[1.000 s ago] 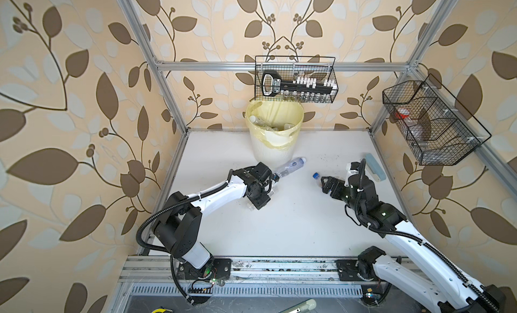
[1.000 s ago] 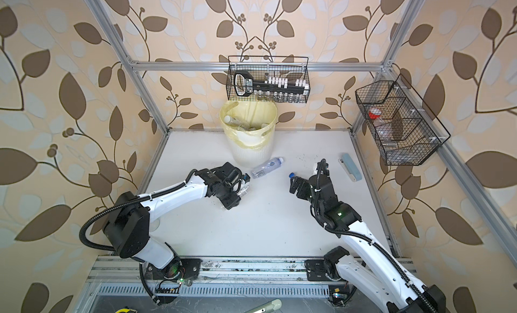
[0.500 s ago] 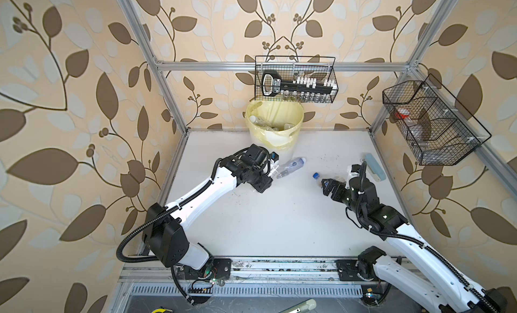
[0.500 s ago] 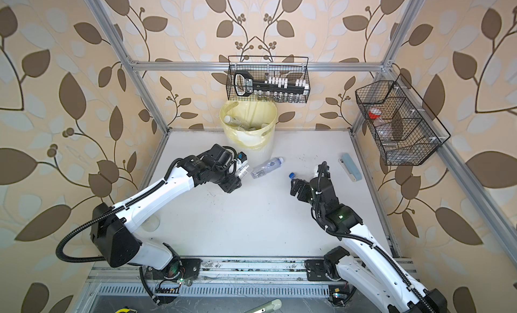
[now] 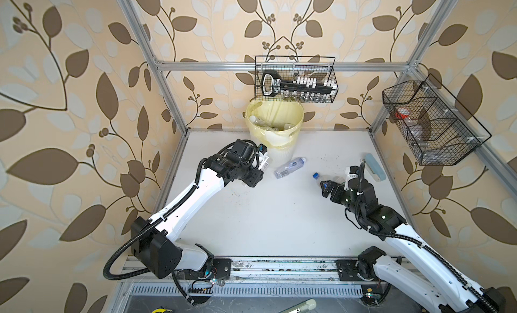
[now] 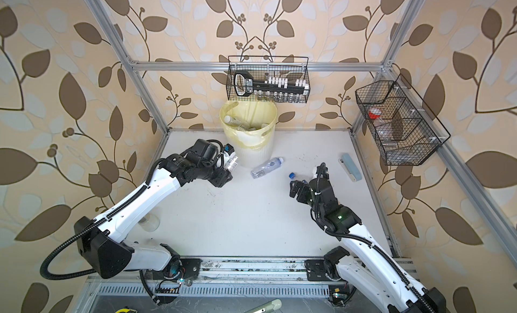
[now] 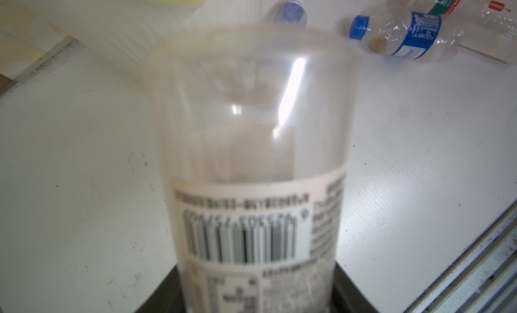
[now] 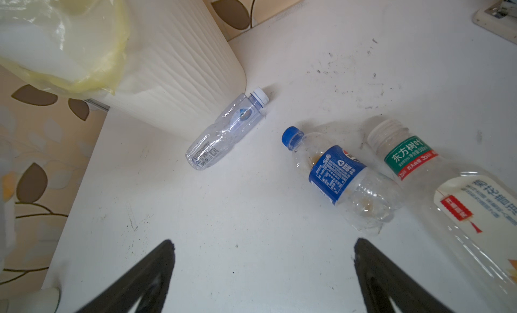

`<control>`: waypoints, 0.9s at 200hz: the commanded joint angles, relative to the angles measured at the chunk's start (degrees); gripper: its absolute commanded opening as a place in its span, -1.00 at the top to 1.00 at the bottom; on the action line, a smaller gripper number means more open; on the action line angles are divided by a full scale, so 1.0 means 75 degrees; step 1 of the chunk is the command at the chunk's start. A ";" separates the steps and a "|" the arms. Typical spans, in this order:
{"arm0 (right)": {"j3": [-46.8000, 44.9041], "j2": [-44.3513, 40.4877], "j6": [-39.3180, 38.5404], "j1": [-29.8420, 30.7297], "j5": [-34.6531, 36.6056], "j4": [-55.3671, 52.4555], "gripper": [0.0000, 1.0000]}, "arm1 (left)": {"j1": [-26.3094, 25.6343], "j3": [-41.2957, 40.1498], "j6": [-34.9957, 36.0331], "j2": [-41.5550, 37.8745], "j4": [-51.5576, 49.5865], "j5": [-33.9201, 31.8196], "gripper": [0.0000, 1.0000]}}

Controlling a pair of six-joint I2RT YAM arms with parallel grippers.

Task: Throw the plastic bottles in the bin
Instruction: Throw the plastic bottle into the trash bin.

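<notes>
My left gripper [image 5: 258, 165] is shut on a clear plastic bottle [image 7: 251, 146] with a white barcode label, held off the table just left of the bin [image 5: 279, 153]. The bin is cream and ribbed with a yellow liner, and holds several bottles. A clear bottle [image 5: 289, 167] lies at the bin's foot. My right gripper [image 8: 263, 244] is open over bare table. Just beyond it lie a blue-label bottle and a larger bottle [image 8: 475, 213] with a green and a white label, mostly hidden under that arm in both top views.
A wire basket [image 5: 296, 79] with vials hangs above the bin, and another wire basket [image 5: 430, 124] is on the right wall. A pale blue block [image 5: 373, 166] lies near the right edge. Something clear and round [image 6: 149, 222] sits under my left arm.
My left arm has lifted its bottle off the table and carried it up toward the bin. The right gripper has stayed open and barely shifted.
</notes>
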 commanded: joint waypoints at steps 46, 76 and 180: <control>-0.0217 0.0203 0.0155 -0.0024 -0.0219 0.0212 -1.00 | 0.0650 0.0372 0.0171 -0.0883 -0.0064 -0.0244 -0.18; -0.0244 0.0214 0.0199 -0.0024 -0.0245 0.0263 -1.00 | 0.1111 0.0319 0.0174 -0.1103 -0.0052 -0.0075 -0.18; -0.0242 0.0464 0.0381 -0.0024 -0.0482 0.0522 -1.00 | 0.2529 0.0103 -0.0026 -0.1563 -0.0136 0.1141 -0.18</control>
